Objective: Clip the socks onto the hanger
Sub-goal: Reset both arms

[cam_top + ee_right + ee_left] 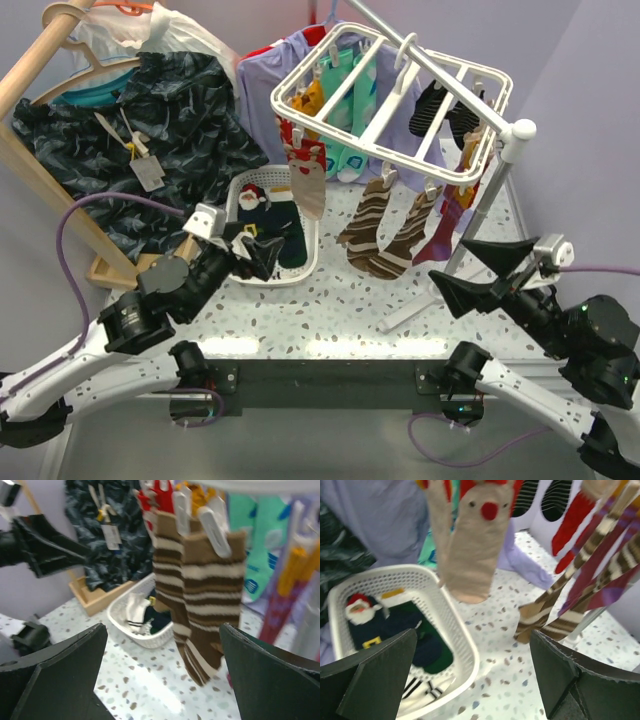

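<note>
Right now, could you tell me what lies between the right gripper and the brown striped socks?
Nothing does. In the right wrist view, the open right gripper faces the brown striped socks directly, with only speckled tabletop beneath the gap.

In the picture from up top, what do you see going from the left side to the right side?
Dark patterned shirt → white basket → brown striped socks → maroon sock → white stand pole.
</note>
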Tool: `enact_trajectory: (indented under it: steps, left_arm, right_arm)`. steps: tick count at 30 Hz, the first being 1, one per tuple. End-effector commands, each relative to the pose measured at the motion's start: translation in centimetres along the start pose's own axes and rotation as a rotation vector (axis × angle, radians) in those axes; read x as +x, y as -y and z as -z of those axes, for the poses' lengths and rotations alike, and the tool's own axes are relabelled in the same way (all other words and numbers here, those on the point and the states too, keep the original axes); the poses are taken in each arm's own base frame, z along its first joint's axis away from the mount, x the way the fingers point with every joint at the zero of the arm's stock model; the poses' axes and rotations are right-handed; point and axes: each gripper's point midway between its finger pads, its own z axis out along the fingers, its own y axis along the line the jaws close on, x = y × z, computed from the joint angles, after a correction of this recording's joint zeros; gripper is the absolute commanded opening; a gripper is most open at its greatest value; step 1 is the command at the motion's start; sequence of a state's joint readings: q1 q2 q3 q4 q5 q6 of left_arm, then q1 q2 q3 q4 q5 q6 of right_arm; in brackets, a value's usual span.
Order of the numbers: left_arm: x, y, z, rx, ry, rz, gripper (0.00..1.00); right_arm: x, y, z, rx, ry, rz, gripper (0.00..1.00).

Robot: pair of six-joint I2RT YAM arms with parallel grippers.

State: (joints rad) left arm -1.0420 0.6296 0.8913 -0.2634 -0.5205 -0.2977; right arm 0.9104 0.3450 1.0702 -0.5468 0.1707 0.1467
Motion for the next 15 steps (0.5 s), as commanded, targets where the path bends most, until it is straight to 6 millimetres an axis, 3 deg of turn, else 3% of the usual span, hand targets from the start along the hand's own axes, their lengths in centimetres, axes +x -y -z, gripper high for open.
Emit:
enact_trajectory:
  steps: [1, 6, 15]
  left_arm:
    - [1.6, -3.9, 2.5, -0.136, -0.051, -0.039, 1.0]
    - [0.7, -6.3, 4.9, -0.19, -0.011, -0.036, 1.0]
    - [0.5, -9.7, 8.2, -0.272, 0.075, 0.017, 1.0]
  right_arm:
    - [2.9, 3.9, 2.9, 0.164, -0.015, 0.041, 0.99]
    - [3.4, 6.1, 6.3, 0.246, 0.071, 0.024, 0.99]
    - [5.0, 8.3, 7.8, 0.354, 0.016, 0.053, 0.98]
